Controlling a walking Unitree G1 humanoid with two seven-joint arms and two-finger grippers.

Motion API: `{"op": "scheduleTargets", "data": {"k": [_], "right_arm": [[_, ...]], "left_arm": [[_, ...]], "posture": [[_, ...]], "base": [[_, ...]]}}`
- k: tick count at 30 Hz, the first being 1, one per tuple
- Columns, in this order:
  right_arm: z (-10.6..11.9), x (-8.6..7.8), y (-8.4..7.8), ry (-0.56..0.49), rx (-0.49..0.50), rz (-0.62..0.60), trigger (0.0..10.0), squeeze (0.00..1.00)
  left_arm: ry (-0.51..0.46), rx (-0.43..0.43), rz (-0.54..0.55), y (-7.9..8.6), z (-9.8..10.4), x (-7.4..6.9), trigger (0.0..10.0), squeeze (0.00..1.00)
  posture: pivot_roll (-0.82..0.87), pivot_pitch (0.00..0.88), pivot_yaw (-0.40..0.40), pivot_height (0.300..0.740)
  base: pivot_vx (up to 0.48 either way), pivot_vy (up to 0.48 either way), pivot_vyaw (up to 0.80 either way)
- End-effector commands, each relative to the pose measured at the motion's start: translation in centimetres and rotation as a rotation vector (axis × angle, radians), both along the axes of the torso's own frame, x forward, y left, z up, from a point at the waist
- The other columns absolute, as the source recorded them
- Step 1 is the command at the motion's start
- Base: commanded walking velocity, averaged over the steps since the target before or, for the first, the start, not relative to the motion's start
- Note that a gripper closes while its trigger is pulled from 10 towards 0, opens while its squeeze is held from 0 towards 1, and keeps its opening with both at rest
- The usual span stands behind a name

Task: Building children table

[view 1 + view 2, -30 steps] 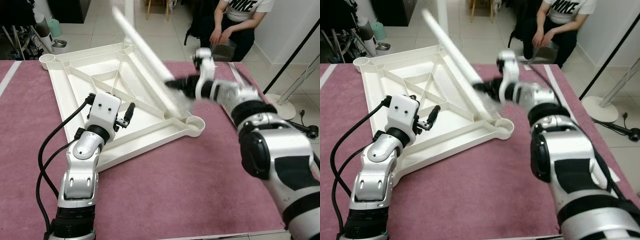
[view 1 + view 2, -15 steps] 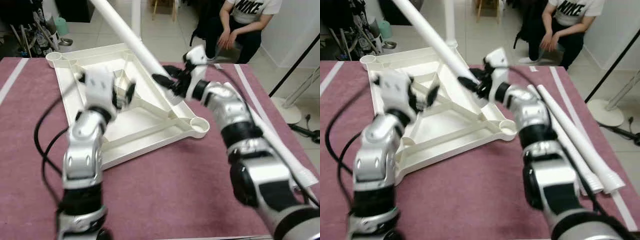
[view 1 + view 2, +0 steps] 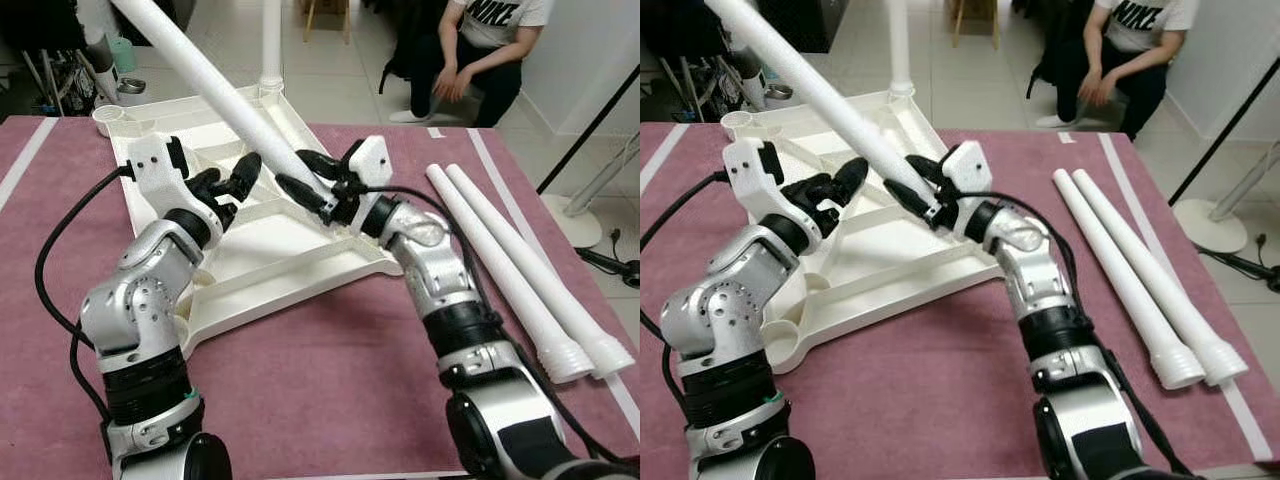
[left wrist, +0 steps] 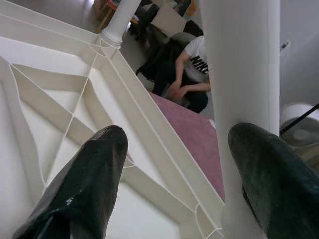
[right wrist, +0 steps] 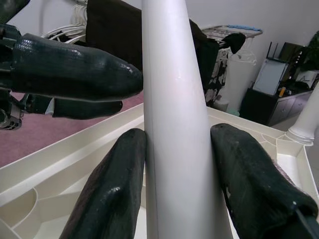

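Left gripper (image 3: 228, 177) raised over the upturned white tabletop (image 3: 150, 215), fingers spread beside the slanted table leg (image 3: 215, 88); earlier it sat lower. Right gripper (image 3: 308, 178) pinches that leg. One leg stands socketed far (image 3: 271, 45); two loose legs (image 3: 520, 270) lie right.

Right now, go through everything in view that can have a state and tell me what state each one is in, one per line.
Right gripper: shut on the held leg.
Held leg: slanted above the tabletop.
Left gripper: open beside the held leg.
Tabletop: upside down on the maroon mat.
Mounted leg: upright in the far corner socket.
Spare legs: lying side by side on the mat.
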State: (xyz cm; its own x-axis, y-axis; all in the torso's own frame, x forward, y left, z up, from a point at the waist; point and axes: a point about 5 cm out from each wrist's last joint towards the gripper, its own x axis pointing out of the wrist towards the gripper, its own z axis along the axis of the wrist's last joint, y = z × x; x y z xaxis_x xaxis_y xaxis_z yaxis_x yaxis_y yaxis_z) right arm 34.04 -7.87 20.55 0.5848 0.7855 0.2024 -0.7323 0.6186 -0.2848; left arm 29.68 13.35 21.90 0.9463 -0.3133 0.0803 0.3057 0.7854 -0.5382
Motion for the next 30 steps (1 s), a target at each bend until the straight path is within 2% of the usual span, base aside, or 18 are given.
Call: {"op": "scheduleTargets", "data": {"k": [1, 4, 8, 13, 18, 22, 30], "right_arm": [[0.3, -0.6, 0.4, -0.035, -0.001, 0.007, 10.0, 0.00], [0.3, -0.7, 0.2, -0.028, 0.015, -0.016, 10.0, 0.00], [0.4, -0.7, 0.0, -0.034, 0.020, -0.030, 10.0, 0.00], [0.5, -1.0, 0.2, -0.034, 0.025, -0.025, 10.0, 0.00], [0.4, -1.5, 0.9, -0.040, 0.022, 0.003, 10.0, 0.00], [0.0, -2.5, 2.2, -0.035, 0.019, 0.047, 10.0, 0.00], [-0.8, -3.2, 2.8, -0.018, 0.014, 0.063, 10.0, 0.00]], "left_arm": [[-0.118, -0.285, -0.146, -4.3, 4.3, 0.2, 10.0, 0.00], [-0.193, -0.355, -0.214, -3.8, 5.5, -0.4, 10.0, 0.00], [-0.231, -0.357, -0.248, -3.7, 5.9, -0.8, 10.0, 0.00], [-0.230, -0.348, -0.290, -4.3, 6.0, -1.1, 10.0, 0.00], [-0.222, -0.295, -0.267, -4.7, 6.0, -0.6, 10.0, 0.00], [-0.196, -0.298, -0.247, -5.2, 6.4, 0.0, 10.0, 0.00], [-0.174, -0.311, -0.222, -5.4, 6.6, 0.6, 10.0, 0.00]], "posture": [[0.11, 0.000, 0.033, 0.740], [0.11, 0.000, 0.036, 0.740], [0.11, 0.000, 0.036, 0.740], [0.10, 0.000, 0.039, 0.740], [0.10, 0.000, 0.039, 0.740], [0.10, 0.000, 0.038, 0.740], [0.10, 0.000, 0.044, 0.740]], "base": [[0.000, 0.000, 0.00], [0.000, 0.000, 0.00], [0.000, 0.000, 0.00], [0.000, 0.000, 0.00], [0.000, 0.000, 0.00], [0.000, 0.000, 0.00], [0.000, 0.000, 0.00]]}}
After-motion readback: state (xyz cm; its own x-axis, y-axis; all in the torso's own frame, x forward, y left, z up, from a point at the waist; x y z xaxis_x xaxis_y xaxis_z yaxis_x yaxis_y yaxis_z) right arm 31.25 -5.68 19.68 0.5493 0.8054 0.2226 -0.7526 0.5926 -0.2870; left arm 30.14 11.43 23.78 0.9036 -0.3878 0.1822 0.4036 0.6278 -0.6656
